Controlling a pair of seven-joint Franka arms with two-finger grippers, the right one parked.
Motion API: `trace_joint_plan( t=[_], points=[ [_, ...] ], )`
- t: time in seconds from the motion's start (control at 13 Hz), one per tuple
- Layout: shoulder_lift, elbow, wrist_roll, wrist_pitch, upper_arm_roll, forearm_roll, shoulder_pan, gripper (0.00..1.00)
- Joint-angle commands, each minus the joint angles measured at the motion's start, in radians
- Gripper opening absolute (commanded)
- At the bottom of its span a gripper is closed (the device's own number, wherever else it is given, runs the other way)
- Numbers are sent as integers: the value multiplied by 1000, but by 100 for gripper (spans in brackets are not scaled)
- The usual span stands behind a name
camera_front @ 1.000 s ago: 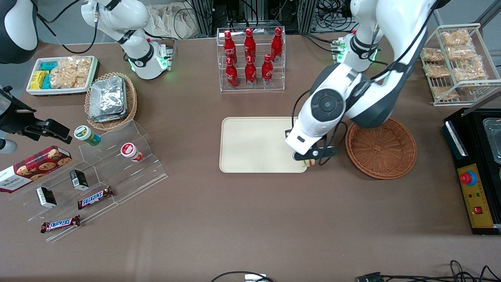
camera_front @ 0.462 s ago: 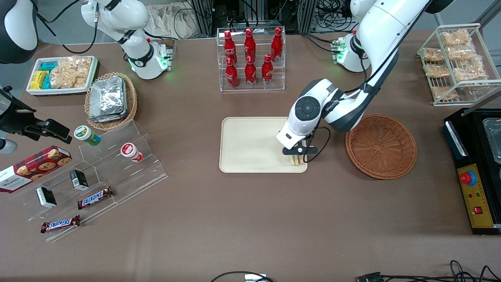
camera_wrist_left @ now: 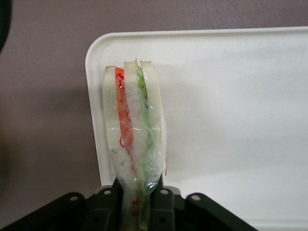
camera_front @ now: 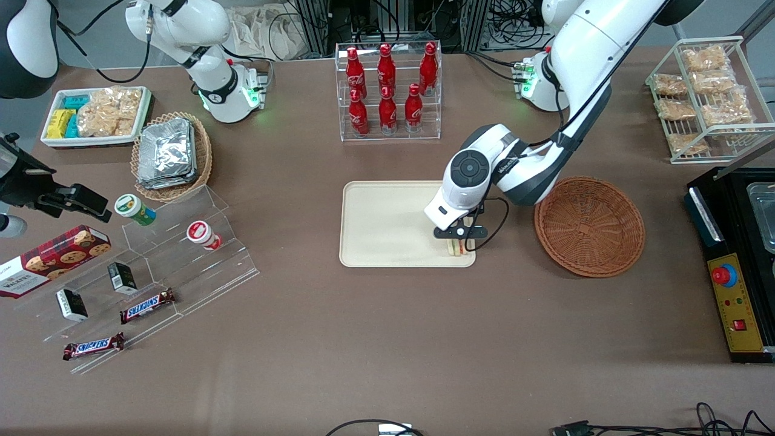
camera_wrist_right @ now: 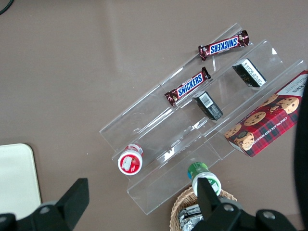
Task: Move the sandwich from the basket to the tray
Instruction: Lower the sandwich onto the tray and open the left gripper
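The sandwich [camera_wrist_left: 134, 139], a clear-wrapped wedge of white bread with red-orange and green filling, is held edge-up between my gripper's fingers [camera_wrist_left: 136, 211]. In the front view the gripper [camera_front: 458, 242] holds the sandwich [camera_front: 458, 247] low over the cream tray [camera_front: 387, 224], at the tray's corner nearest the camera and nearest the brown wicker basket [camera_front: 589, 226]. The sandwich looks to touch or nearly touch the tray [camera_wrist_left: 231, 110]. The basket holds nothing and stands on the table beside the tray, toward the working arm's end.
A clear rack of red bottles [camera_front: 387, 91] stands farther from the camera than the tray. A lighter wicker basket of foil packs [camera_front: 169, 154], a white snack tray [camera_front: 94, 115] and a clear tiered stand [camera_front: 157, 266] lie toward the parked arm's end. A black control box [camera_front: 735, 266] lies past the brown basket.
My gripper has lowered the sandwich at the tray's near corner. In the last half second it barely moved.
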Motion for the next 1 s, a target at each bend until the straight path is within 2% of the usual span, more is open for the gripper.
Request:
trace_joint_plan(
  t=[0.0,0.31,0.54,0.77,0.92],
  points=[
    [7,5,-26,11,-7,24,6,100],
    [-4,8,-26,-6,-9,21,11,100],
    [-49,47,-33,-90,-10,1,14,100],
    [-148,135,-24,-263,-4,-77,22,100],
    [-197,241,-16,-418,-2,-156,81,100]
  ],
)
